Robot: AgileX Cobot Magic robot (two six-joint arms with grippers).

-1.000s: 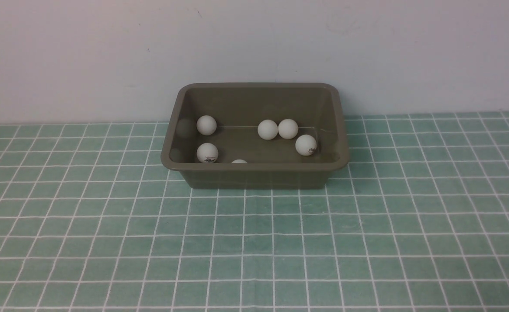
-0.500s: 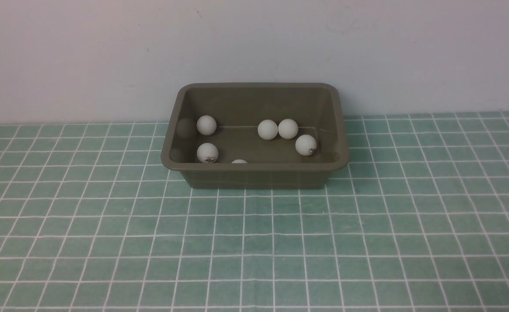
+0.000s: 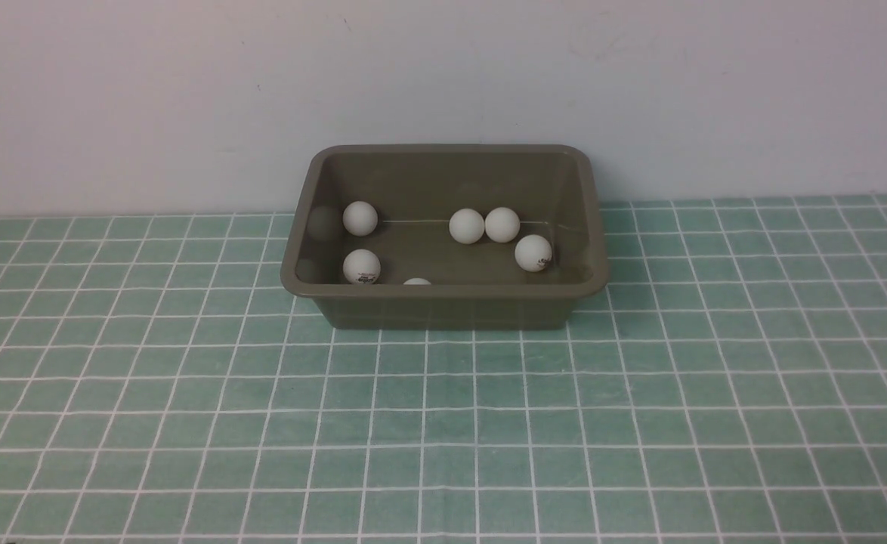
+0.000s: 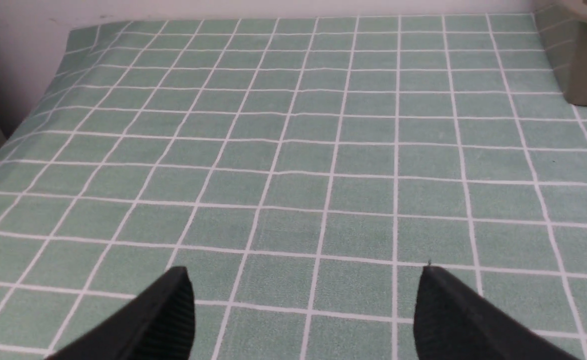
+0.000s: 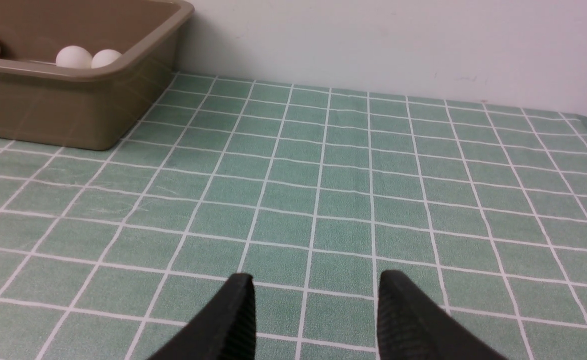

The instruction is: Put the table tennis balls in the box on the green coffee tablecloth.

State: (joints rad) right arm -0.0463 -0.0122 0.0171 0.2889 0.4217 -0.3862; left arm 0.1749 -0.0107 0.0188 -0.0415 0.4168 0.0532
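Small print marks two white balls (image 3: 533, 253), too tiny to read.

White balls, olive-brown box (image 3: 443, 308), mint-green tablecloth (image 3: 451, 423) gridded in white.

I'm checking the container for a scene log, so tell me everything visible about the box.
The box is olive-brown, seemingly plastic, rectangular, with rounded corners, a rolled rim and sloping walls. It is open-topped, upright on the green gridded cloth, near the pale wall. White balls lie inside; six show.
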